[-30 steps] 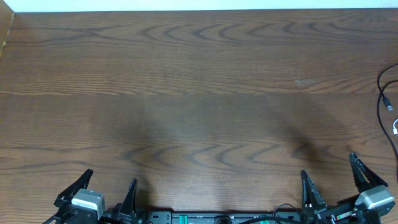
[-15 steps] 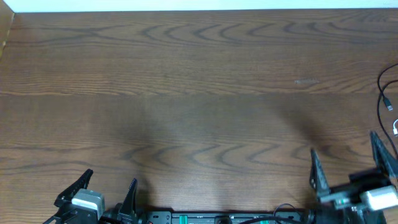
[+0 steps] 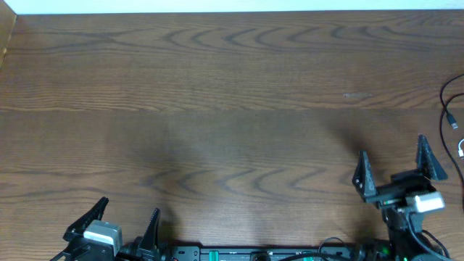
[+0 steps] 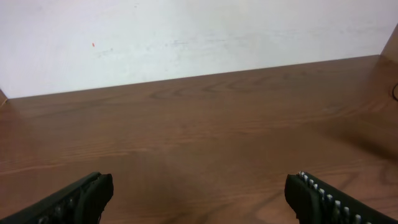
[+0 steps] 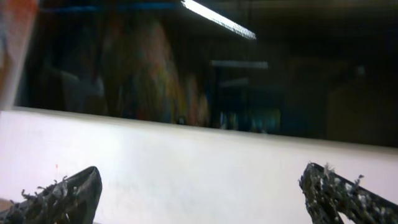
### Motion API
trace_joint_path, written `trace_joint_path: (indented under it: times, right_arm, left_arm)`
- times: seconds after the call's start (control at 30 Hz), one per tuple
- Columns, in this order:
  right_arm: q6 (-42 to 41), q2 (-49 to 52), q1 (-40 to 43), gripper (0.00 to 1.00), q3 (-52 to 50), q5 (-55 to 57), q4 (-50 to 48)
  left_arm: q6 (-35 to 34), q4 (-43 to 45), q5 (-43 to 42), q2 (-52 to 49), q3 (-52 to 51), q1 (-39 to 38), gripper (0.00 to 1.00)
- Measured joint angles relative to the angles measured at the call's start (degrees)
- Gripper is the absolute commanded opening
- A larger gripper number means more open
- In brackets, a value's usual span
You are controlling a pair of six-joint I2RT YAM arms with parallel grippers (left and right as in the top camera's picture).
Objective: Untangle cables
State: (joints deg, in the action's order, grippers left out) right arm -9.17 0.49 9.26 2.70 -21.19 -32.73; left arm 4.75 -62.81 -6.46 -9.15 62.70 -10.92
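We see the cables (image 3: 443,96) at the table's (image 3: 232,87) far right edge, mostly cut off by the frame: a black strand, and what may be a light one below it. The left gripper (image 3: 129,212) sits at the near edge, jaws spread wide, holding nothing. The right gripper (image 3: 392,156) stands near the cables but apart from them, equally wide and empty.

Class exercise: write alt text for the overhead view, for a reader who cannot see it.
A wooden table fills the view, with cable strands, black and white, peeking in at the right edge. The left gripper and right gripper stand open along the bottom, touching nothing.
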Motion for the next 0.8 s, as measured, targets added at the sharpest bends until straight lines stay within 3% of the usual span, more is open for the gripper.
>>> trace_joint_path:
  times: [0.23,0.6,0.8]
  right_arm:
    - [-1.6,0.0,0.0,0.99,-2.3,3.2,3.0]
    - [-2.0,0.0,0.0,0.99,-2.3,6.6,23.2]
    - [-2.0,0.0,0.0,0.99,-2.3,6.6,28.8]
  left_arm:
    - [0.0,0.0,0.0,0.0,0.0,0.0,0.94]
    - [0.0,-0.1,0.0,0.0,0.0,0.0,0.94]
    - [0.0,-0.4,0.0,0.0,0.0,0.0,0.94]
